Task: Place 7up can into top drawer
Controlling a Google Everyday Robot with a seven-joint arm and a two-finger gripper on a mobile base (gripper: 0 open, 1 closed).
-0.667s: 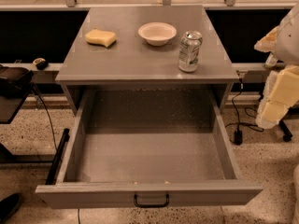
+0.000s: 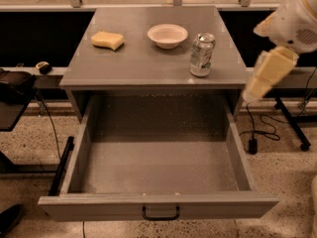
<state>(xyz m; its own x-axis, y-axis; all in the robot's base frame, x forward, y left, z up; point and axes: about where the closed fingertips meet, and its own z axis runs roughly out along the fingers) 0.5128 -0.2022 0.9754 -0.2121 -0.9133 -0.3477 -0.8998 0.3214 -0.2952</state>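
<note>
**Gripper nearer the can, drawer pulled open**

Since a moment ago the gripper (image 2: 265, 76) has shifted left. It now hangs tilted just outside the right edge of the cabinet top (image 2: 138, 63), apart from the 7up can (image 2: 202, 54). The gripper is open. The can has not moved: it stands upright near the front right corner, with the white bowl (image 2: 167, 35) close behind-left and the yellow sponge (image 2: 107, 39) further left. The top drawer (image 2: 158, 206) stands pulled out below, its floor exposed.
</note>
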